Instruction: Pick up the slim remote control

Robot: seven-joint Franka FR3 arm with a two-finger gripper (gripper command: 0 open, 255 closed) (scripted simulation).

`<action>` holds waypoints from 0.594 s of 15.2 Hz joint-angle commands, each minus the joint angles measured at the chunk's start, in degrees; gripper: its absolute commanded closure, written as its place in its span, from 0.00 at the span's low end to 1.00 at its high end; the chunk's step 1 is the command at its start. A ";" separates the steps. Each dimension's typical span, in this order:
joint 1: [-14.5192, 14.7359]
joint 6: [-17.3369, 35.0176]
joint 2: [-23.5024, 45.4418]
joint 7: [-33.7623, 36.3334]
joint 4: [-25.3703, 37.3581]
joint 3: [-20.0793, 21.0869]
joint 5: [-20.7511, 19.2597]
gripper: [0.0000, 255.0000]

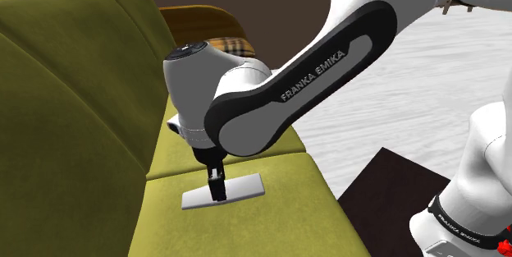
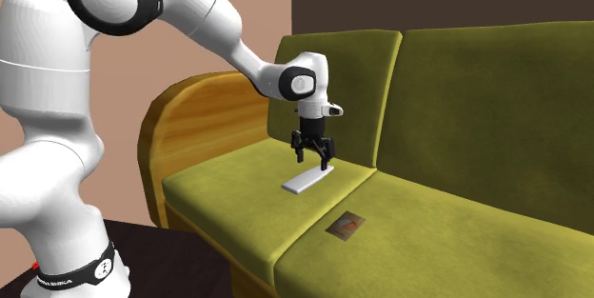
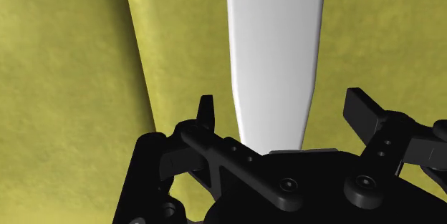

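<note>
The slim remote control is a flat white bar lying on the olive sofa seat cushion, near the seam between two cushions. My black gripper points straight down just above its far end. In the wrist view the remote runs away from the hand, and the gripper is open. Its fingers stand to either side of the bar's width and do not touch it. The shoulder view has the gripper in front of the remote, hiding its middle.
A small brown card-like object lies on the neighbouring cushion, towards the second exterior view's right. A rounded wooden armrest ends the sofa, and the backrest rises behind. A plaid item sits on the near side of the armrest. Dark flooring lies before the sofa.
</note>
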 commanded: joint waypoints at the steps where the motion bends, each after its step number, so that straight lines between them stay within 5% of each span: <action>1: 0.16 1.09 0.90 0.08 -0.29 -0.02 -0.40 0.00; 8: 0.49 4.73 3.41 0.98 -1.57 -0.46 -1.65 0.00; 9: 0.49 4.66 3.42 0.98 -1.50 -0.46 -1.65 1.00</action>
